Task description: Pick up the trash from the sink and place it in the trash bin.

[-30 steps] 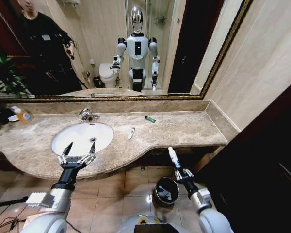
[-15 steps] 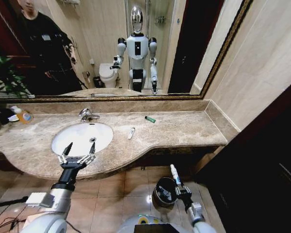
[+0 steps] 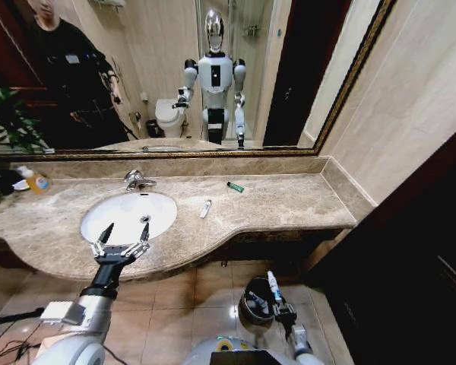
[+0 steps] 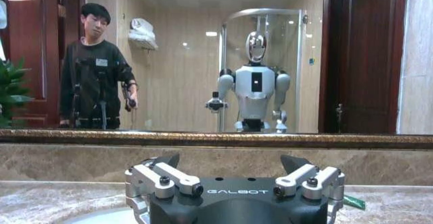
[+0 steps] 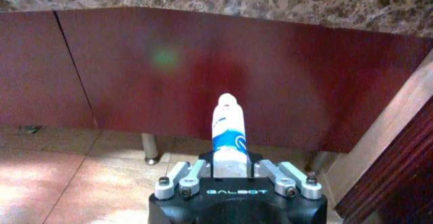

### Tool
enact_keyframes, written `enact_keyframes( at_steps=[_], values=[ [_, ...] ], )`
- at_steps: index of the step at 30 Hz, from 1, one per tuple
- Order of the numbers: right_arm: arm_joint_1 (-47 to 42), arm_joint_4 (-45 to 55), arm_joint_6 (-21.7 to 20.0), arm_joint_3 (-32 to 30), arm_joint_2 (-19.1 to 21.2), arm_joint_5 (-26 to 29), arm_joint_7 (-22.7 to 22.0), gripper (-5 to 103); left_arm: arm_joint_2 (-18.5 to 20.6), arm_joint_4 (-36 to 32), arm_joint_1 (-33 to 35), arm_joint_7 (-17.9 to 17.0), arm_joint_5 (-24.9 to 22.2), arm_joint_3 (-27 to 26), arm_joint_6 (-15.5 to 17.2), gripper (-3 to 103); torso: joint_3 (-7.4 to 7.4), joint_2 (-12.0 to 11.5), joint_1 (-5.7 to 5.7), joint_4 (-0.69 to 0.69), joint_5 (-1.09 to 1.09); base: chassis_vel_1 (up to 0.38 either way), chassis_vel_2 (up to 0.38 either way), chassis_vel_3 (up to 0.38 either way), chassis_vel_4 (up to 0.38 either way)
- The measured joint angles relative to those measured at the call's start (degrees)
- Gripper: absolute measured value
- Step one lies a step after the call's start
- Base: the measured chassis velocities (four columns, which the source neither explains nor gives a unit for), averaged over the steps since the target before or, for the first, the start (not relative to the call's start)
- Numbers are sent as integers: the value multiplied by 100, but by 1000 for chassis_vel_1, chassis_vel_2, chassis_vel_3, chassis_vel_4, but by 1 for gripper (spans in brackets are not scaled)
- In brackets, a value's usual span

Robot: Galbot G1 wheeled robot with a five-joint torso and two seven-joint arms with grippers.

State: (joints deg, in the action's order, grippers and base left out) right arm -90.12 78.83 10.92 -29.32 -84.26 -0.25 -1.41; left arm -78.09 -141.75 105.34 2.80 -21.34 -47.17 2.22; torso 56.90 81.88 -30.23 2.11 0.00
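Note:
My right gripper [image 3: 280, 306] is low by the floor, shut on a white tube with blue marks [image 3: 273, 287] that stands upright in its fingers [image 5: 228, 130]. It hangs at the right rim of the trash bin [image 3: 252, 308], a dark round bucket on the tiles. The left gripper [image 3: 121, 240] is open above the front rim of the white sink [image 3: 121, 209]. Another white tube [image 3: 205, 207] and a dark green tube [image 3: 235, 187] lie on the marble counter right of the basin. The green tube [image 4: 353, 201] also appears past the left gripper [image 4: 237, 176].
A chrome faucet [image 3: 137, 179] stands behind the basin. An orange-liquid bottle [image 3: 36, 180] is at the counter's far left, near a plant. Dark red cabinet panels [image 5: 169, 72] close off the space under the counter. A wall and a dark door bound the right side.
My right gripper has come down with the tube from counter-edge height to beside the bin's rim. The left arm has not moved.

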Motion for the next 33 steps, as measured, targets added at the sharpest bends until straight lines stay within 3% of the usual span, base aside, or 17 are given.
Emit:
enact_keyframes(
  at_steps=[26,30,32,33],
  values=[
    [427,-333,-238,85,-255,-274,3,27,0,0,0,0,0,0,0,100,0,0,0,0,-1,0,0,0,0],
    [446,-383,-245,90,-287,-274,11,37,0,0,0,0,0,0,0,100,0,0,0,0,-1,0,0,0,0],
    [461,-421,-233,90,-315,-278,1,53,0,0,0,0,0,0,0,100,0,0,0,0,-1,0,0,0,0],
    [461,-421,-233,90,-315,-278,1,53,0,0,0,0,0,0,0,100,0,0,0,0,-1,0,0,0,0]
  ],
)
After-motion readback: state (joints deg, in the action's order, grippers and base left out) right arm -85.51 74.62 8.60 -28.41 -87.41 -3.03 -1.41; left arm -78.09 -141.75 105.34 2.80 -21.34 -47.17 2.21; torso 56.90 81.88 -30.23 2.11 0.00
